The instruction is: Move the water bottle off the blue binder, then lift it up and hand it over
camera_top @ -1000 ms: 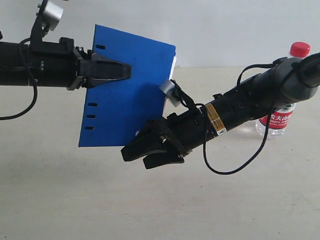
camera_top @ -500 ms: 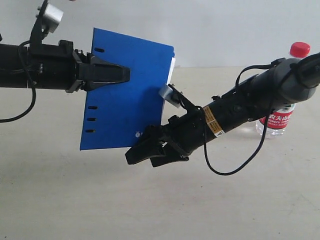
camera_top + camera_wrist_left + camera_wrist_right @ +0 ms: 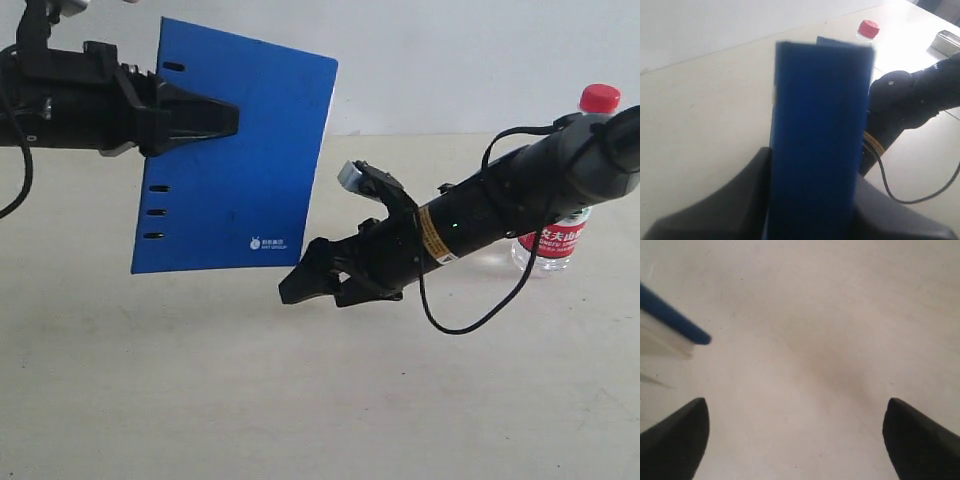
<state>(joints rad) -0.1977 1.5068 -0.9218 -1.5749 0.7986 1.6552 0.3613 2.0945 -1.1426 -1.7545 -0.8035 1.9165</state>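
The blue binder [image 3: 235,165] hangs upright in the air at the left, slots toward the arm, a white logo low on its cover. My left gripper [image 3: 215,118] is shut on its slotted edge; the left wrist view shows the binder [image 3: 817,135] filling the space between the black jaws. The water bottle [image 3: 560,225], clear with a red cap, stands on the table at the far right, partly behind my right arm; its cap [image 3: 868,28] peeks past the binder. My right gripper [image 3: 305,283] is open and empty, just below the binder's lower right corner [image 3: 675,322].
The beige table [image 3: 200,390] stretches under both arms. A pale wall [image 3: 450,60] runs behind. A metallic box [image 3: 947,40] sits at the table's far side in the left wrist view. A black cable [image 3: 470,320] loops below the right arm.
The left gripper has carried the binder up and to the left. The right gripper has moved right and down, staying open. The bottle has not moved.
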